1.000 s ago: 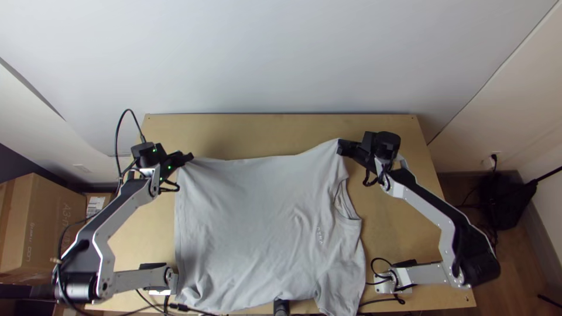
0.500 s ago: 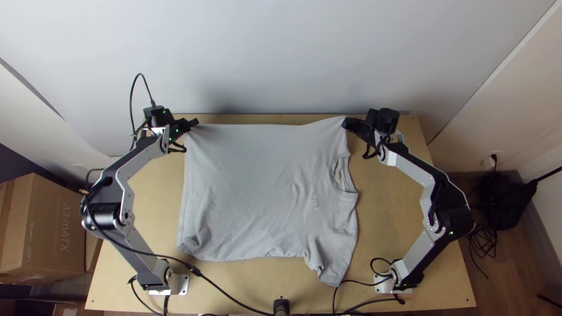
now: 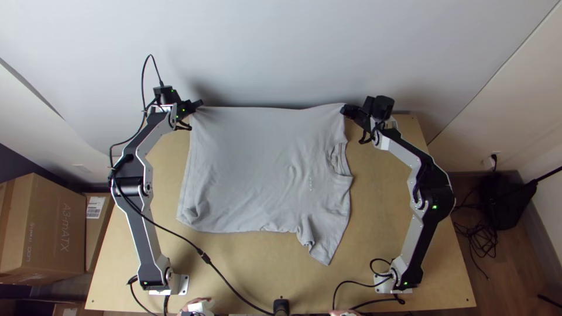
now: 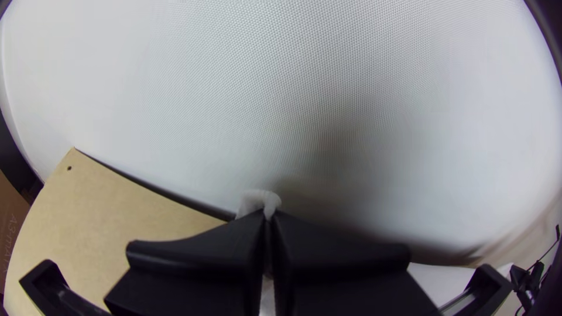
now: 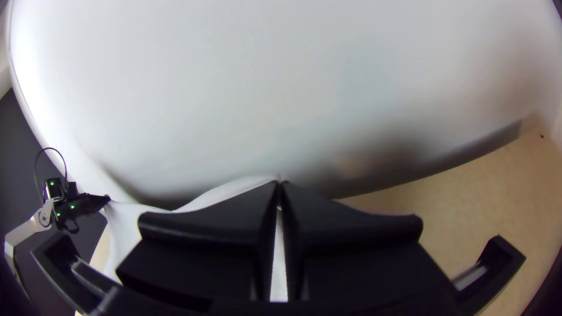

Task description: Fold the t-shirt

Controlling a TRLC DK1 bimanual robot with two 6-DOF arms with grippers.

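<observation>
The t-shirt (image 3: pixel 263 169) lay open across the middle of the top view, its far edge drawn out near the pale wall (image 3: pixel 281 41) and the rest of it spread toward the lower middle of the frame. The left gripper (image 3: pixel 199 104), at the upper left of the frame, was closed on the far corner at the hem end. The right gripper (image 3: pixel 344 110), at the upper right, had pinched the edge at the shoulder end, just above the neck opening (image 3: pixel 338 160).

The step seemed to be straightening the cloth on the tabletop (image 3: pixel 246 275) ahead of a fold. Doing it well called for both arms to work in step, with just enough pull between them to keep the held edge straight; too hard a tug could have slipped a corner free. The wall sat close behind, so going farther up the frame risked brushing it. The lower sleeve (image 3: pixel 325 248) was creased and the lower left corner rucked, and both probably wanted smoothing before any fold. A low, even lay-down would have suited such soft cloth best.
</observation>
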